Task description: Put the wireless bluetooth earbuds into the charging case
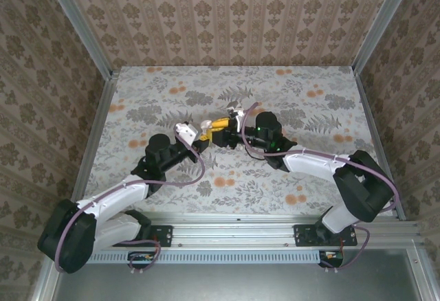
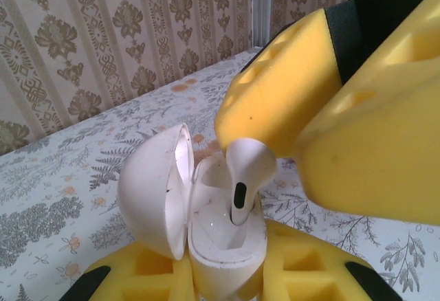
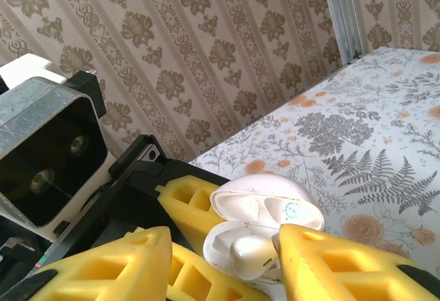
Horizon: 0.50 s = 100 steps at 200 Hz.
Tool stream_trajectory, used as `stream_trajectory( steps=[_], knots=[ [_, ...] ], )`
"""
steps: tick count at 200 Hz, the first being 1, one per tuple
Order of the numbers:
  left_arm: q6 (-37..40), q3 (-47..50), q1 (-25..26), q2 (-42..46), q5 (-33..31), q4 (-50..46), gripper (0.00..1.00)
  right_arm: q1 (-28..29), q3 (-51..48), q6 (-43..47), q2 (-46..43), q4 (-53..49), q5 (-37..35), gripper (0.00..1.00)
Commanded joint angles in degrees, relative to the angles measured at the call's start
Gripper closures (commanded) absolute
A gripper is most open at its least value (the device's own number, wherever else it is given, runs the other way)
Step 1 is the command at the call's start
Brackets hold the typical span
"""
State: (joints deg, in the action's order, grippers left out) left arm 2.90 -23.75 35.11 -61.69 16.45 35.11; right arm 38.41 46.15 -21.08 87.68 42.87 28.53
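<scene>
**fern_fan:** Why's the left gripper (image 1: 203, 140) clamping the charging case (image 2: 227, 246) above the table's (image 1: 261, 198) middle, lid (image 2: 155, 191) open?

**yam_guy:** Steadies it, I guess. One earbud (image 2: 247, 170) sits in its well, right gripper's (image 3: 227, 246) fingers parted either side.

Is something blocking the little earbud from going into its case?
Nothing visible does. The charging case is hinged wide open, and the earbud already stands in its well, with the right gripper fingers apart beside it.

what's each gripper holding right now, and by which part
Left gripper clamps the charging case by its base; right gripper open around the earbud, holding nothing.
</scene>
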Motion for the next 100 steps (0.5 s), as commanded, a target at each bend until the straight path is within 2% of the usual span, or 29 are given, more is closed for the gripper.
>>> stream_trajectory(
  steps=[1,100],
  knots=[
    [1.06,-2.33,-0.29,1.30,0.55,3.38,0.95,0.26,0.57,0.34,-1.56,-2.60,-1.46,0.52],
    [1.50,-2.18,-0.31,1.18,0.34,2.82,0.95,-0.33,-0.03,-0.28,-6.08,-3.71,-3.33,0.47]
  ],
)
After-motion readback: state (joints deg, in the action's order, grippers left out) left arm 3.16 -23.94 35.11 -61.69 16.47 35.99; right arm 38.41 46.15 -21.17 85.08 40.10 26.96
